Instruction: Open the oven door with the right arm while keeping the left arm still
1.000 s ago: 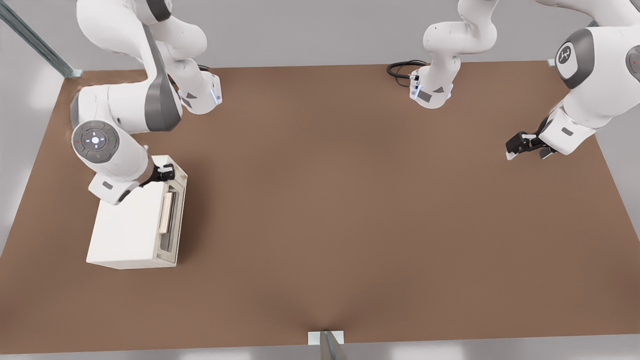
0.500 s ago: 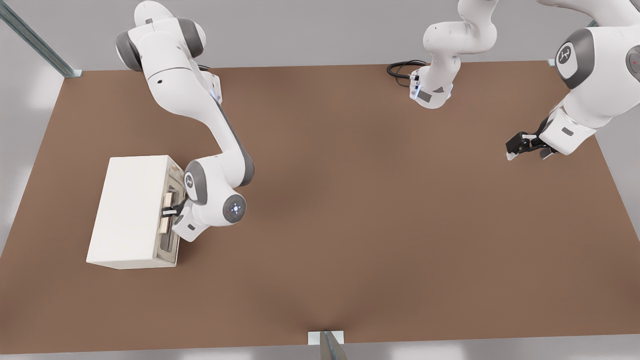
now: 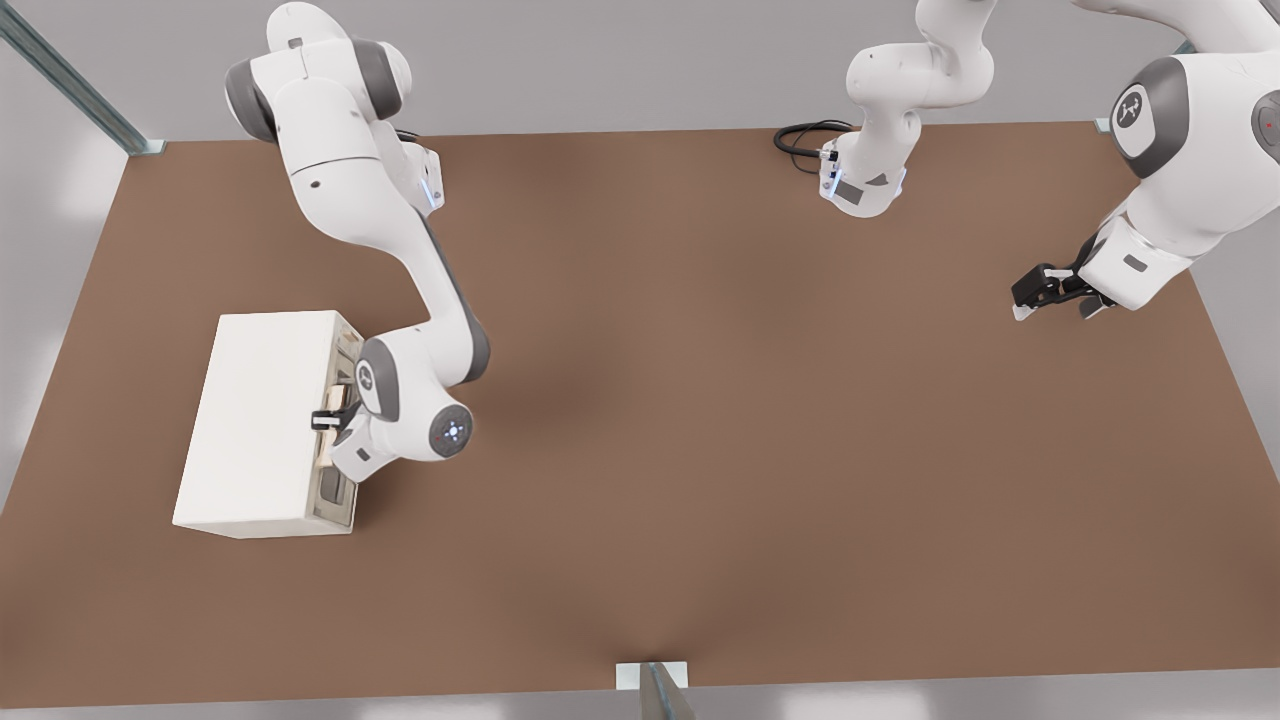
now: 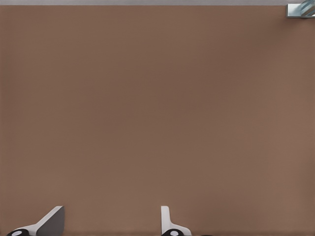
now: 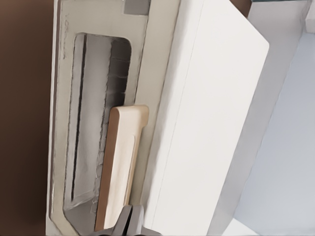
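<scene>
At the front view's left, the oven [image 3: 255, 420] sits on the brown table [image 3: 750, 450], its door [image 3: 340, 440] shut flush on the side facing the frame's middle. My claw [image 3: 328, 420] is right at the tan handle [image 3: 340, 400], about halfway along the door's top edge. I cannot tell how far my fingers are apart, or whether they grip the handle. My arm [image 3: 400, 260] slopes up toward the upper left.
</scene>
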Controlling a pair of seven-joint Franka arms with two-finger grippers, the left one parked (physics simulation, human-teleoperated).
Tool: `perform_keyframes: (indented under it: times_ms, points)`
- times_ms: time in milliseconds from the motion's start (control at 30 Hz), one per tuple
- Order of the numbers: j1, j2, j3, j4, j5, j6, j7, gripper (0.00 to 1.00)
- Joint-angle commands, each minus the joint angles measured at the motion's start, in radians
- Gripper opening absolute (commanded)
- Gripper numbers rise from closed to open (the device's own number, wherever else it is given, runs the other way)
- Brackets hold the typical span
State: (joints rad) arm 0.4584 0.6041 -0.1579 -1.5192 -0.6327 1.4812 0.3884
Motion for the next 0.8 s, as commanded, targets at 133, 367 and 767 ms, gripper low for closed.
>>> perform_keyframes:
  times_ms: [133,367,767]
  points:
    - [0.000,0.002,-0.006,-0.001,-0.001,0.028,0.113,0.00]
    - [0.002,0.002,-0.006,-0.027,-0.002,0.057,0.113,0.00]
    - [0.068,-0.001,-0.002,0.014,0.021,0.064,0.144,0.00]
